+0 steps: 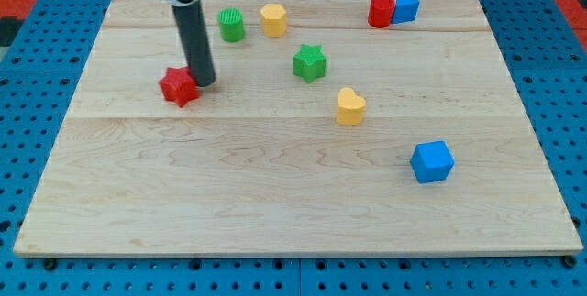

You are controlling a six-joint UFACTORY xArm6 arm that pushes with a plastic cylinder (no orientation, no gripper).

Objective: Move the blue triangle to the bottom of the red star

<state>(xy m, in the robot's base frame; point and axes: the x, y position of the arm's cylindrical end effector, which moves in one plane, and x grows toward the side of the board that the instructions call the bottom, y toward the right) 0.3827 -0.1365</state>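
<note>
A pale wooden board (275, 195) lies on a blue pegboard surface (37, 58), seen from above and slightly in front. A dark rod comes down from the view's top left, and my tip (205, 83) rests on the board just to the right of the red star (179, 86), touching it or very nearly so. There are no jaws to describe: the arm ends in this plain rod, which holds nothing. The blue triangle (406, 6) sits far from there, near the board's top right corner, pressed against the right side of a red cylinder (382, 11). Along the top edge, to the right of the rod, stand a green cylinder (231, 25) and just beside it a yellow hexagon-like block (273, 19). A green star (310, 62) sits near the middle of the board, well apart from the red star. Below and to the right of it lies a yellow heart (349, 106). A blue cube (431, 161) sits alone toward the lower right. The board below the red star carries no blocks.
</note>
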